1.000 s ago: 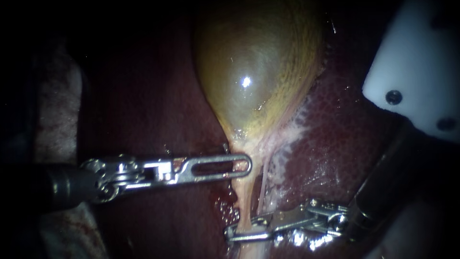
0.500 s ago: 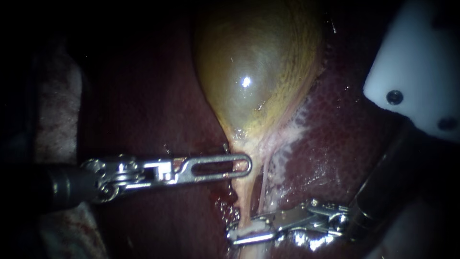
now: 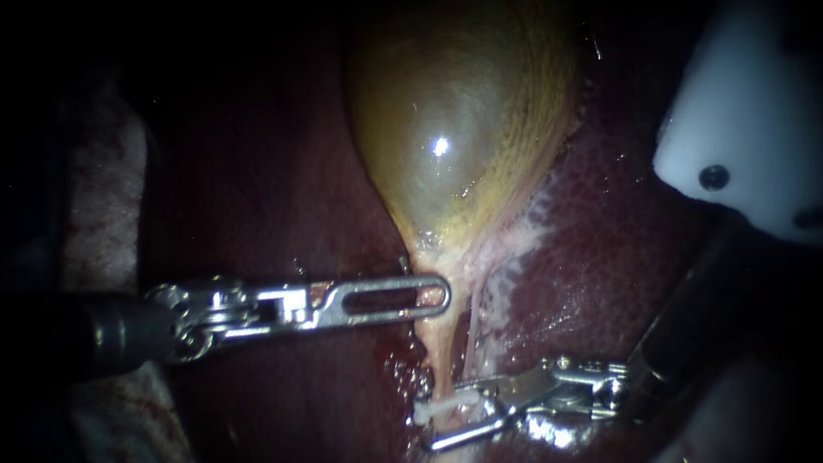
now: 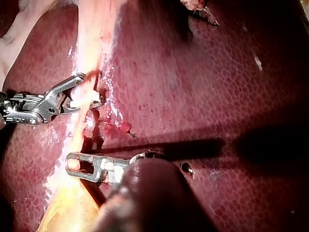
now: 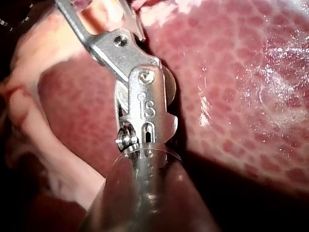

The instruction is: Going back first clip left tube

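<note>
The yellow-green gallbladder (image 3: pixel 454 129) narrows downward into the pale left tube (image 3: pixel 439 364). My left instrument (image 3: pixel 403 296) has its slotted jaws shut across the gallbladder's neck; in the left wrist view they (image 4: pixel 79 165) lie on the same pale tissue. My right instrument (image 3: pixel 446 422) comes in low from the right, its jaws open around the tube. A white clip (image 3: pixel 446 408) sits across the tube between them, also seen as a clip (image 4: pixel 82 102) in the left wrist view. In the right wrist view the spread jaws (image 5: pixel 101 12) straddle pale tissue.
Dark red liver (image 3: pixel 274 214) lies around the gallbladder, with a whitish mottled patch (image 3: pixel 531 231) to the right. A thin strand (image 3: pixel 470 330) runs just right of the left tube. A white block with dark screws (image 3: pixel 754 120) fills the upper right corner.
My right instrument's jaws, shut around the left tube a second ago, have spread apart. A white clip now shows on the tube. My left instrument has not moved.
</note>
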### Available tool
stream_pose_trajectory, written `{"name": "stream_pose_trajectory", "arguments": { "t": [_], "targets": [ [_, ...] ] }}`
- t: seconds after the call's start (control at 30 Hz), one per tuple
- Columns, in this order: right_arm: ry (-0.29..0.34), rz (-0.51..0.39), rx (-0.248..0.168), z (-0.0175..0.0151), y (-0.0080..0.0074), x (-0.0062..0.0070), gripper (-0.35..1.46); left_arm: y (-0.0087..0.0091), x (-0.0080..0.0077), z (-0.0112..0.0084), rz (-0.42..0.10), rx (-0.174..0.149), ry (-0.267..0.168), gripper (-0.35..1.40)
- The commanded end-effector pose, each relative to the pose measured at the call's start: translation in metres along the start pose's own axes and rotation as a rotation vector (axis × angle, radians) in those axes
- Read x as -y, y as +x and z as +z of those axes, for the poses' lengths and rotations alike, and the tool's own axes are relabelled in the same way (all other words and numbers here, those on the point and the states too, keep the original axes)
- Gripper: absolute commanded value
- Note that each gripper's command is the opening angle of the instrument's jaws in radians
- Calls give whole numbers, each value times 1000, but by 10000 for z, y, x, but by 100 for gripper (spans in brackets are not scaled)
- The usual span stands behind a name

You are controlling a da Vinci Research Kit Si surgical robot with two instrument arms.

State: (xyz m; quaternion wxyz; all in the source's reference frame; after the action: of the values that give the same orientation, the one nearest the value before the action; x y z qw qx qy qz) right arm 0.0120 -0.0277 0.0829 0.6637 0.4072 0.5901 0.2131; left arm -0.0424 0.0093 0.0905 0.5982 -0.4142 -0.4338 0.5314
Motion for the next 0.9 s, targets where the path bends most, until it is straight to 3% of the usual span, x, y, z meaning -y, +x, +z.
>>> {"name": "stream_pose_trajectory", "arguments": {
  "t": [0.03, 0.37, 0.9],
  "targets": [
    [1, -9, 6, 0, 0, 0, 46, 0, 0, 0, 0, 0, 0, -35],
    [-27, -108, 41, -14, 13, -3, 48, 0, 0, 0, 0, 0, 0, -35],
    [-52, -157, 57, -42, 40, 7, 49, 0, 1, 0, 0, 0, 0, -35]
  ]
}}
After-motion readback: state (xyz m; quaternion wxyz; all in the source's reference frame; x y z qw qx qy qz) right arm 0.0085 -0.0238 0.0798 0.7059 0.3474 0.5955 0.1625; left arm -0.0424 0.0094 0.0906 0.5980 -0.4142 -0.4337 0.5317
